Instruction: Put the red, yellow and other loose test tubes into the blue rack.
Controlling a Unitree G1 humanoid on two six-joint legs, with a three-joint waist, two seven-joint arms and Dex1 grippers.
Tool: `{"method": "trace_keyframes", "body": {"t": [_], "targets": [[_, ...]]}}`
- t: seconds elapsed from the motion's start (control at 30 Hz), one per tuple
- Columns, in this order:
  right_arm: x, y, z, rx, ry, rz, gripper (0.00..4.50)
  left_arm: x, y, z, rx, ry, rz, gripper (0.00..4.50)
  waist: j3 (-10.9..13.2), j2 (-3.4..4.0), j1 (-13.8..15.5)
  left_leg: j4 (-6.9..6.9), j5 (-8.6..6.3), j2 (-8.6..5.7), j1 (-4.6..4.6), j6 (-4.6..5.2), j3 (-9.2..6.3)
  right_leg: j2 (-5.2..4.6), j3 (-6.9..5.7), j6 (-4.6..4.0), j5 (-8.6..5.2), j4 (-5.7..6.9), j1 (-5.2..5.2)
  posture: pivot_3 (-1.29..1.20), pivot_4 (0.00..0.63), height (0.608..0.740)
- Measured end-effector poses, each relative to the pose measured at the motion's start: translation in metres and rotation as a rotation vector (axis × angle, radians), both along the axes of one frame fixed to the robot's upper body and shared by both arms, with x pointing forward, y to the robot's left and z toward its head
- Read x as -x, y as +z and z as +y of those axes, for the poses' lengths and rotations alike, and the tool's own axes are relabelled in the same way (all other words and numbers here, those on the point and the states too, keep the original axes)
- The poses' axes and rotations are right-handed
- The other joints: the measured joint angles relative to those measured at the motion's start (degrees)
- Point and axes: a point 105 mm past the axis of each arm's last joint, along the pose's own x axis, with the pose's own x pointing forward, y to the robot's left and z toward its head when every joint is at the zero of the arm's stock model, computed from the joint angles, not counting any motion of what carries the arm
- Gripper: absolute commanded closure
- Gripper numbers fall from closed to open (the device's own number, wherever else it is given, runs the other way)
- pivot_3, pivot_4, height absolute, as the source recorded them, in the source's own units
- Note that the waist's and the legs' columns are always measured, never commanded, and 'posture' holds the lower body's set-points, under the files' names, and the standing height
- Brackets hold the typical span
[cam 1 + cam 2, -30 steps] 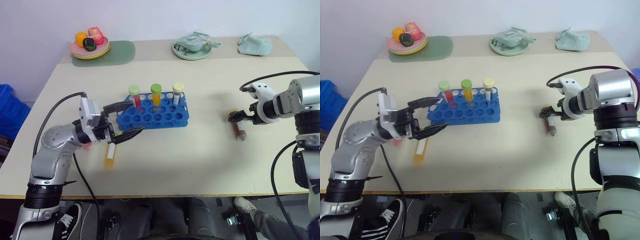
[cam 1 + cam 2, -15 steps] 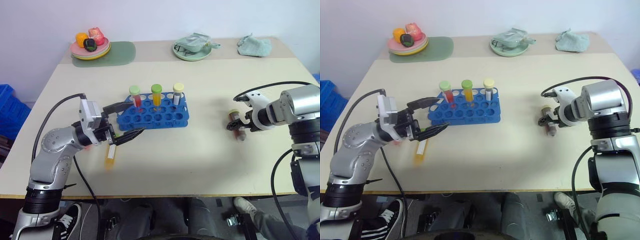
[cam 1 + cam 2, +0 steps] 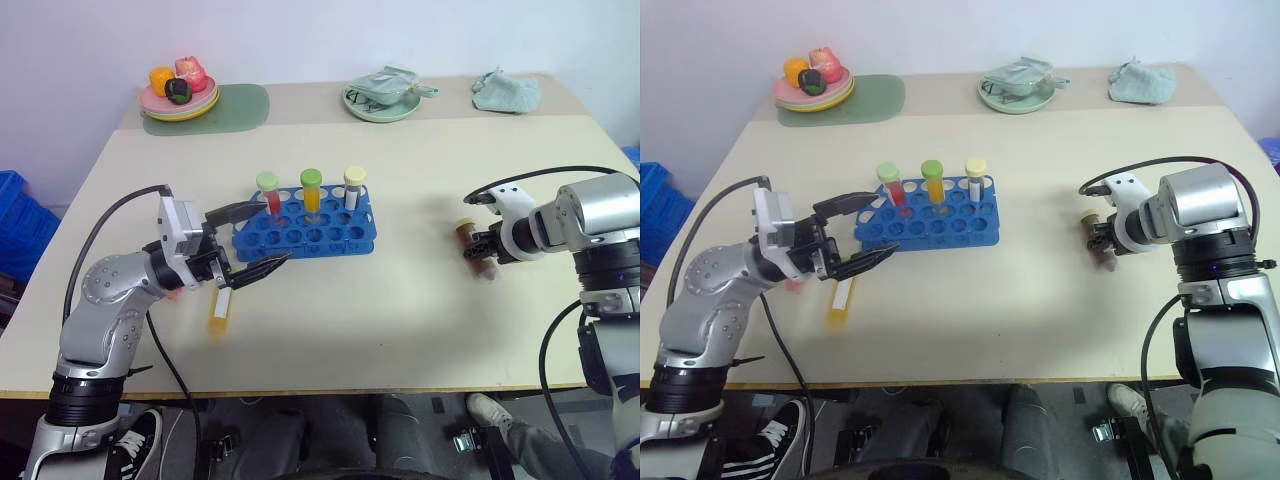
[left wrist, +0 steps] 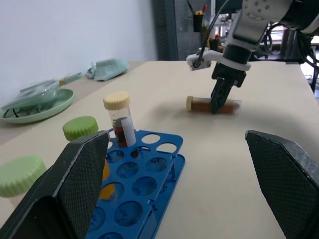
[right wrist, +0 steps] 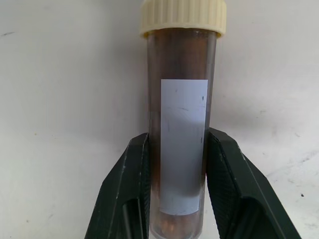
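The blue rack [image 3: 330,235] stands mid-table with three capped tubes upright in its back row: a red one [image 3: 271,196], a yellow one [image 3: 312,192] and a cream-capped one [image 3: 354,186]. A loose yellow-orange tube [image 3: 219,309] with a white label lies flat on the table in front of the rack's left end. My left gripper [image 3: 272,233] hovers open just above that tube, level with the rack's left end. At the right, a dark brown tube [image 5: 183,59] with a cream cap lies on the table. My right gripper [image 3: 480,250] points down, shut on the brown tube's lower half.
A plate of toy fruit [image 3: 180,98] on a green mat sits at the back left. A green dish [image 3: 385,98] and a teal cloth [image 3: 508,90] are along the back edge. A blue bin [image 3: 15,215] stands off the table's left side. Something small and reddish [image 3: 176,292] shows under my left forearm.
My right gripper's fingers have closed around the dark brown tube. The left arm and the other tubes have not moved.
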Motion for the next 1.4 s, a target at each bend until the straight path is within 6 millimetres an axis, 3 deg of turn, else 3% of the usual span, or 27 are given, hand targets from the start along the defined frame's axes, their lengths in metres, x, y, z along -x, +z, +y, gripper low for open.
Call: {"method": "trace_keyframes", "body": {"t": [0.2,0.4,0.57,0.9,1.13,1.23,1.4], "targets": [[0.007,0.022,0.021,-0.054,0.289,-0.237,3.27,-0.003,0.000,0.003,-0.005,-0.002,0.005,0.00,0.0,-0.01,0.5,-0.03,0.00,0.01,0.01,0.00,0.04,0.02,-0.01,0.02,0.00,-0.07,0.01,0.00,0.150,0.740],[0.029,0.064,0.057,-0.287,0.533,-0.742,3.27,-0.011,0.001,0.016,-0.030,0.012,0.016,0.00,0.0,-0.01,0.4,-0.03,0.00,0.02,0.21,0.00,0.10,0.02,0.00,0.04,0.02,-0.05,0.11,0.00,0.150,0.740],[0.040,0.087,0.093,-0.463,0.586,-1.017,3.27,-0.017,0.004,0.021,-0.033,0.005,0.014,0.00,0.0,-0.01,0.1,-0.12,-0.01,0.12,0.45,0.01,0.17,0.05,0.04,0.03,0.02,-0.01,0.19,0.00,0.150,0.740],[0.013,0.043,0.159,-0.495,0.586,-1.191,3.27,-0.015,0.012,0.047,-0.089,0.059,-0.002,0.00,0.0,0.01,-1.5,-0.18,-0.01,0.11,0.45,0.01,0.25,0.08,0.03,0.01,0.02,0.09,0.11,0.00,0.150,0.740],[0.004,0.034,0.198,-0.566,0.582,-1.244,3.27,-0.006,0.009,0.056,-0.103,0.085,0.030,0.00,0.0,0.03,-2.8,-0.32,-0.01,0.14,0.50,0.01,0.13,0.10,0.03,0.00,0.02,0.10,0.05,0.00,0.150,0.740],[0.002,0.028,0.208,-0.549,0.602,-1.251,3.27,-0.002,0.009,0.058,-0.118,0.095,0.036,0.00,0.0,0.04,-2.8,-0.35,-0.01,0.14,0.50,0.01,0.14,0.11,0.03,0.00,0.02,0.11,0.02,0.00,0.150,0.740],[-0.004,0.016,0.206,-0.528,0.573,-1.256,3.27,0.001,0.015,0.063,-0.119,0.120,0.028,0.00,0.0,0.04,-2.8,-0.37,-0.01,0.14,0.51,0.00,0.15,0.11,0.02,-0.01,0.02,0.10,0.03,0.00,0.150,0.740]]}}
